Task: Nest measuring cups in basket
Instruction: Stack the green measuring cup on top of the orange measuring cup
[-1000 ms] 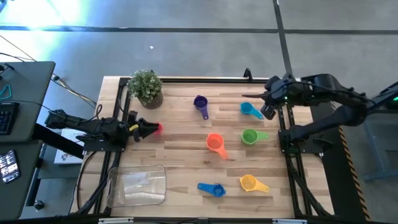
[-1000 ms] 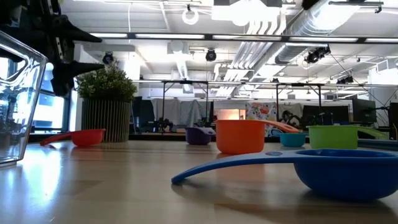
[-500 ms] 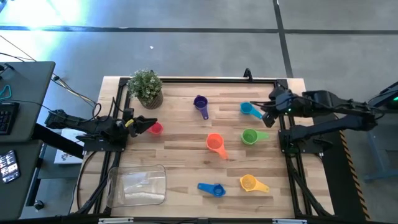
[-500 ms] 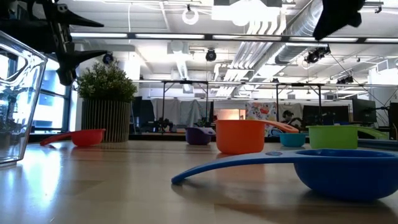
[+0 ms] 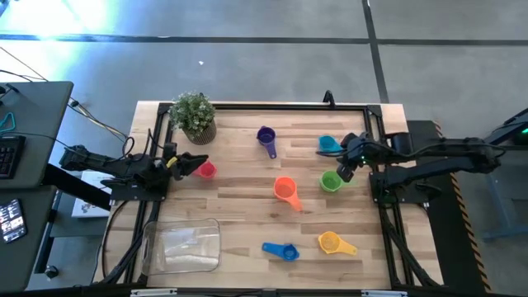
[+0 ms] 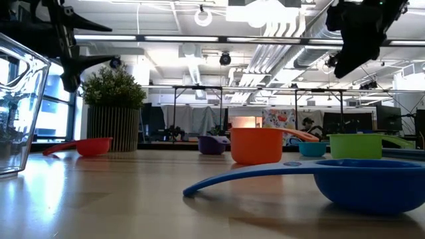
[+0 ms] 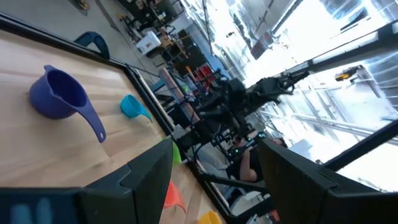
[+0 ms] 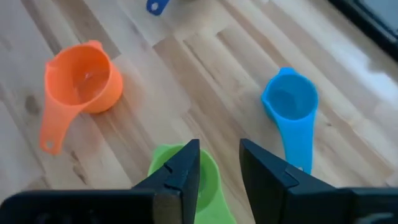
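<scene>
Seven measuring cups rest on their bases on the wooden table: red [image 5: 207, 170], purple [image 5: 266, 136], light blue [image 5: 329, 144], green [image 5: 331, 182], orange [image 5: 285, 189], yellow [image 5: 330, 242] and blue [image 5: 284, 251]. The clear basket [image 5: 183, 245] sits at the near left corner. My left gripper [image 5: 198, 167] is open and hovers well above the table [image 6: 99, 45], beside the red cup [image 6: 93, 146]. My right gripper [image 5: 345, 168] is open and high, over the gap between the green cup [image 8: 205, 186] and the light blue cup [image 8: 290, 102].
A small potted plant [image 5: 195, 115] stands at the far left corner, behind the red cup. Black frame rails [image 5: 247, 105] run along the table's edges. Bare wood lies between the basket and the blue cup.
My right gripper has moved a little toward the table's near side, coming over the green and light blue cups and dropping lower. My left gripper has risen a little above the red cup. No cup has moved.
</scene>
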You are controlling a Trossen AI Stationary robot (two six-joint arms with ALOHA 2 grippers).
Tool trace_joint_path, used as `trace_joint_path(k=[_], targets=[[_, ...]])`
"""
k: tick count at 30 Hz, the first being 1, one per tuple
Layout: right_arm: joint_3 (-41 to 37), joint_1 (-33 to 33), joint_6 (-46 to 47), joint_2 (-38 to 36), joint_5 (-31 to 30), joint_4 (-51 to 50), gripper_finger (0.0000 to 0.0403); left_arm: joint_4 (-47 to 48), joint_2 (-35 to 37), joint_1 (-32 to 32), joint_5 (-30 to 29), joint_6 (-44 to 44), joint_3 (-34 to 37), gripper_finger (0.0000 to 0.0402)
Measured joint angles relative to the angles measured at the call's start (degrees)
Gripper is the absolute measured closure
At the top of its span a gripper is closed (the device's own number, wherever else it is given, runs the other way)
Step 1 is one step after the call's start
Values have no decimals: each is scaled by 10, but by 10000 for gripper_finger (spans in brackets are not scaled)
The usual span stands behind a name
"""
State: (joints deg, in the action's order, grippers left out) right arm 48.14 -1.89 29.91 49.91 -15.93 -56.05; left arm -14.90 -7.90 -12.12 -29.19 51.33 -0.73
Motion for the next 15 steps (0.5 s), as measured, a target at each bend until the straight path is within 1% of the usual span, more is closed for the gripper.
trace_joint_path(k=[5, 9, 12, 15], targets=[[-14, 0, -46, 0, 21, 13, 272, 0, 0, 0, -17, 0, 0, 174], [-29, 0, -96, 0, 33, 28, 267, 0, 0, 0, -31, 0, 0, 174], [-57, -2, -122, 0, 56, 52, 267, 0, 0, 0, -40, -2, 0, 174], [-93, -9, -129, 0, 76, 79, 267, 0, 0, 0, -49, -5, 0, 174]])
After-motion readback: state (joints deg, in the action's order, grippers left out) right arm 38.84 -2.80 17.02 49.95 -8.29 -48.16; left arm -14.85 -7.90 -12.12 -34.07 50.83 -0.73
